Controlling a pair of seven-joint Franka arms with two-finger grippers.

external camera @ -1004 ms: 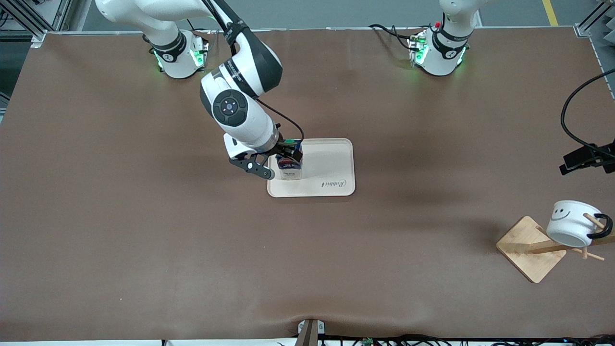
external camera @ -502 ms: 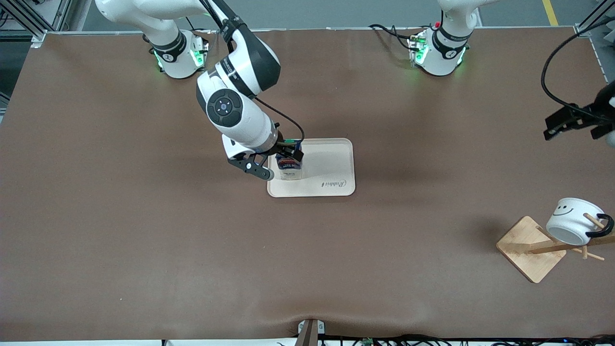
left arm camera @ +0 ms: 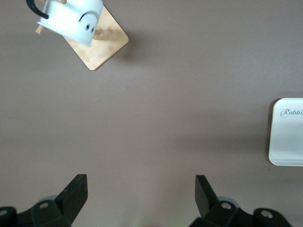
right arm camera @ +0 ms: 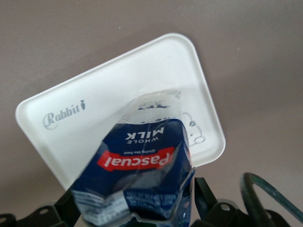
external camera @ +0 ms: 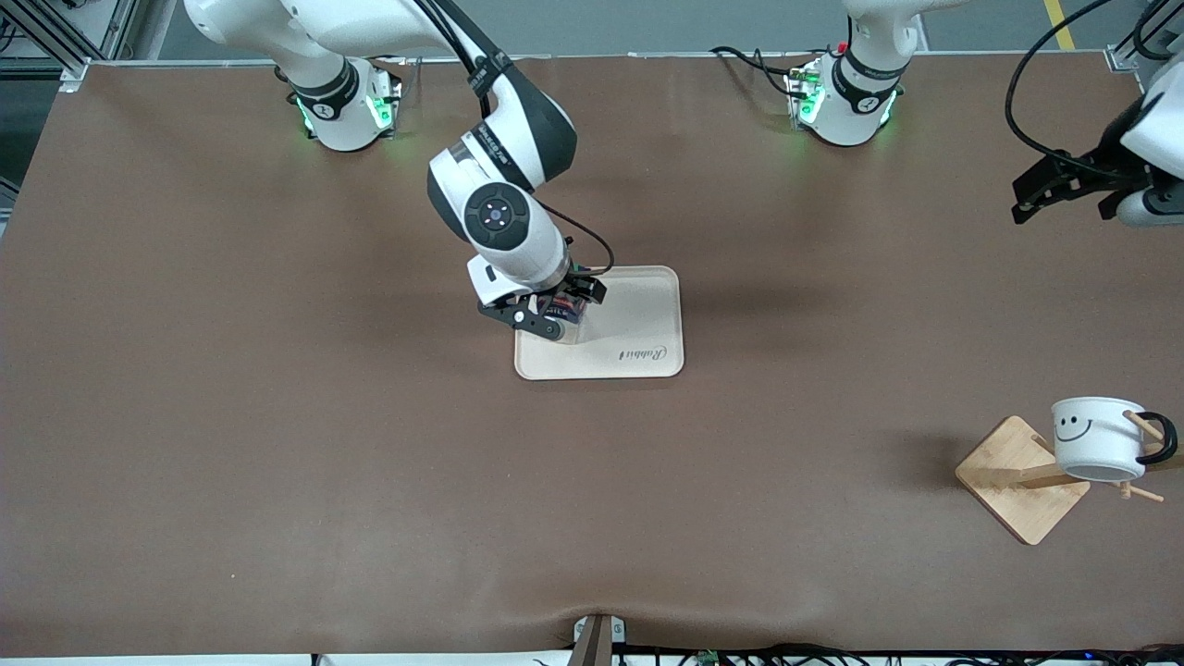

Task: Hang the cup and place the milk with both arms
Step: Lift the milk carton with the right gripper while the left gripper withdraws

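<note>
The cup (external camera: 1091,430) hangs by its black handle on a peg of the wooden rack (external camera: 1013,476) at the left arm's end of the table; it also shows in the left wrist view (left arm camera: 78,19). The milk (external camera: 569,328) stands on the white tray (external camera: 638,314), mostly hidden under my right gripper (external camera: 555,310). In the right wrist view the milk (right arm camera: 142,165) sits between the spread fingers (right arm camera: 203,191), which are open around it. My left gripper (external camera: 1027,199) is open and empty, up in the air over the table's end, clear of the cup.
The tray lies mid-table and shows in the right wrist view (right arm camera: 118,94) and at the edge of the left wrist view (left arm camera: 286,142). The rack's wooden base (left arm camera: 102,47) sits near the table corner. A black cable loops off the left arm.
The left gripper has drawn up and away from the cup toward its base. The cup has swung to hang level. The right arm's wrist has shifted over the milk on the tray.
</note>
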